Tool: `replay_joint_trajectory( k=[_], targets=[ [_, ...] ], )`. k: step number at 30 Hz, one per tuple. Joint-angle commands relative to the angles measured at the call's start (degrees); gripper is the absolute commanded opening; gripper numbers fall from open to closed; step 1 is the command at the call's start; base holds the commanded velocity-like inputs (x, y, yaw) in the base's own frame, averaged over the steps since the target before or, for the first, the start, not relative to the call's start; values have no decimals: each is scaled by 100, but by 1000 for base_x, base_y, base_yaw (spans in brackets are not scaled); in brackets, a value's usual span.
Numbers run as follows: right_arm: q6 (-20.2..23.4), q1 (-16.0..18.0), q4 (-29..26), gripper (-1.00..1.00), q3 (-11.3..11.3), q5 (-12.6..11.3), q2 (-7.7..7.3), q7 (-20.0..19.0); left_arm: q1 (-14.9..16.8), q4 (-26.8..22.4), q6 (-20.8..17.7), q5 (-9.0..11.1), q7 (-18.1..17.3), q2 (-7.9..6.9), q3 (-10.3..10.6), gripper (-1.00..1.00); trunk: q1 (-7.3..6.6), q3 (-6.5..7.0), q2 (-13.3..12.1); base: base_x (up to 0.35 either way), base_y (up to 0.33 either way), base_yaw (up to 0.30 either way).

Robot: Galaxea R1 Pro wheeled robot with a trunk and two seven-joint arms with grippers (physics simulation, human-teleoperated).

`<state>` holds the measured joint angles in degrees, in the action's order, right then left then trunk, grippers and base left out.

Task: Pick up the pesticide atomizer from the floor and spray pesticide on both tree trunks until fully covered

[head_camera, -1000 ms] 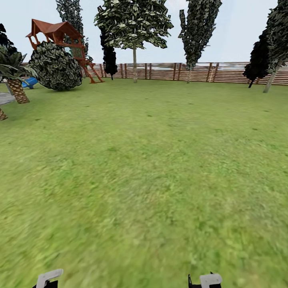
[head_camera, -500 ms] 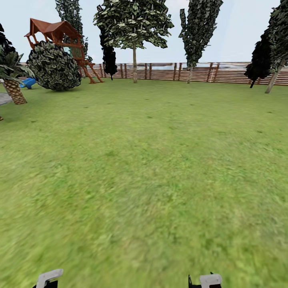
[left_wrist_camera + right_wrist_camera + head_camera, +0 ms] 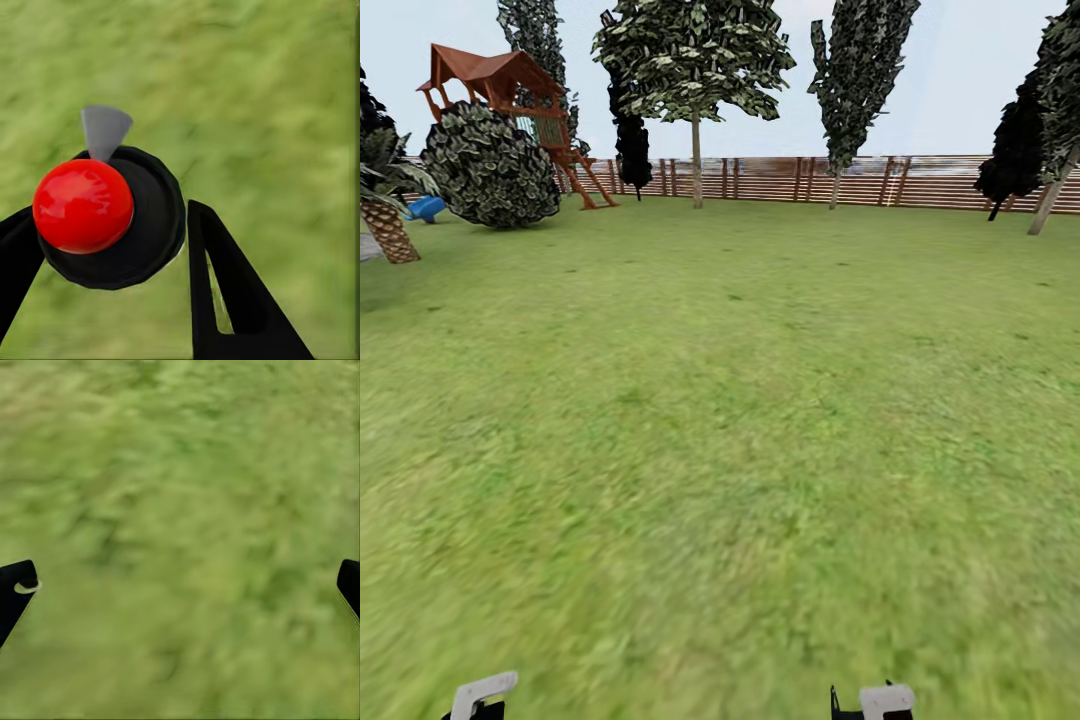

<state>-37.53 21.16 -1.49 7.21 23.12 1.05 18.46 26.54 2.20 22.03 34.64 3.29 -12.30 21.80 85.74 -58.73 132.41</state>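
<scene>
The garden is a wide green lawn (image 3: pixel 740 400) running back to a brown slatted fence (image 3: pixel 940 182); at the far left stands a palm-like plant (image 3: pixel 385 215) with a blue object (image 3: pixel 428 207) just beside it; next comes a round dark-leaved bush (image 3: pixel 492 165), and behind it a red-brown wooden playset (image 3: pixel 500 80); further right a narrow black-leaved tree (image 3: pixel 632 140), then a broad-crowned tree on a thin trunk (image 3: pixel 695 60), then a tall slim tree (image 3: pixel 857 70), all near the fence; at the far right dark-leaved trees (image 3: pixel 1015 150) lean at the lawn's edge.

The left tool (image 3: pixel 109 212) hangs over blurred grass; between its black fingers (image 3: pixel 225 285) sits a black round disc (image 3: pixel 154 225) carrying a glossy red ball (image 3: pixel 82 205), with a grey wedge (image 3: pixel 103 131) at its rim; what this object is, I cannot tell, nor whether the fingers press on it.

The right tool (image 3: pixel 187 574) is spread wide, its fingertips (image 3: pixel 15 585) at opposite edges of the wrist view, with bare grass between them.
</scene>
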Motion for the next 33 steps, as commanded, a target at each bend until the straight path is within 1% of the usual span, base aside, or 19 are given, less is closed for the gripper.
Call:
replay_joint_trajectory(
  k=[1, 19, 23, 33],
  targets=[
    [0, -1, 0, 100, 0, 0, 0, 0, 0, 0, -3, -1, 5, 0, 0, -100, 0, 0, 0, 340, 0, 0],
    [0, -5, 0, 100, 0, 0, -1, 0, -8, 0, 3, -1, 5, -3, 0, -100, 0, 0, 0, 340, 0, 0],
    [0, -5, 0, 100, 0, 0, -5, 0, -71, -8, 14, 6, 5, -13, 0, -100, 0, 0, 0, 340, 0, 0],
    [0, -6, 0, 100, 0, 0, -7, 0, -79, -9, 14, 8, 5, -3, 0, -100, 0, 0, 0, 340, 0, 0]
  ],
)
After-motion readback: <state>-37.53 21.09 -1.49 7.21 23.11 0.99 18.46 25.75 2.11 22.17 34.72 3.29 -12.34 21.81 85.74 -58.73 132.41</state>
